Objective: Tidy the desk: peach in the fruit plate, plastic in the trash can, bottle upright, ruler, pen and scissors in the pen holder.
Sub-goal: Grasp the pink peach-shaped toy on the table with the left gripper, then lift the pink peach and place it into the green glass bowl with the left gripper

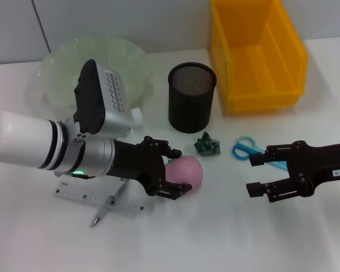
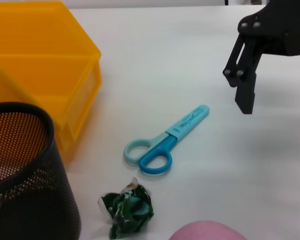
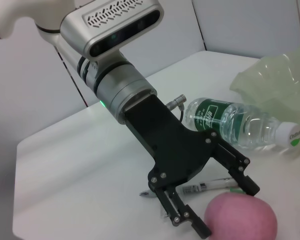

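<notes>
Landmark: mesh pen holder (image 1: 192, 97). Far left of it, green fruit plate (image 1: 62, 71); bottle (image 3: 237, 123) lies on its side just in front of the plate. Ruler (image 1: 96, 202) and pen (image 1: 109, 206) front-left of the holder, flat on the bench (image 1: 215, 238). Left hand (image 1: 177, 171) in front of the holder, fingers spread around the pink peach (image 1: 187, 171), not closed. Green plastic (image 1: 207, 144) just in front of the holder. Scissors (image 1: 246, 149) front-right. Yellow trash can (image 1: 255, 54) right of the holder. Right hand (image 1: 254, 174) far front-right, spread, holding nothing.
</notes>
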Robot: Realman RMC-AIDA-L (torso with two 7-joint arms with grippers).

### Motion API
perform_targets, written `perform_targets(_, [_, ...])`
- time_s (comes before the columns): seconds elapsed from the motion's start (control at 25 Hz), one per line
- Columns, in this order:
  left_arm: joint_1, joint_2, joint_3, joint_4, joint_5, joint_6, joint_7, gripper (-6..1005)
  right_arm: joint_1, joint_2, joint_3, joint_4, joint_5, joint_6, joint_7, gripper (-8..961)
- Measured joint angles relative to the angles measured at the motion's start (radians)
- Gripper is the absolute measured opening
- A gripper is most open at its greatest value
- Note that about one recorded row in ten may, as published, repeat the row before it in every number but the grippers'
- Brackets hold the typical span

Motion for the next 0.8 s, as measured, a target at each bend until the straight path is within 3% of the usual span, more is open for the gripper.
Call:
perform_targets(0.4, [-0.005,0.0,0.011,-0.005,-0.017,-0.008,-0.001,666,0.0,0.0,-0.001,0.0,0.0,0.0,0.0,825])
perform_targets(0.48, [0.007,0.004,0.004,0.006,-0.048,0.002,-0.002,469,-0.001,0.0,0.0,0.0,0.0,0.0,-0.001,825])
perform_targets(0.52, [0.015,0.006,-0.003,0.016,-0.06,0.012,-0.004,452,-0.001,0.0,0.001,0.0,0.0,0.0,-0.002,825])
perform_targets(0.6, [0.043,0.012,-0.044,0.055,-0.086,0.049,-0.01,417,-0.001,0.0,0.002,0.0,-0.002,0.0,-0.003,825])
perform_targets(0.8, [0.138,0.011,-0.267,0.15,-0.169,0.165,-0.005,346,-0.002,-0.001,0.002,0.0,-0.004,0.001,-0.003,824])
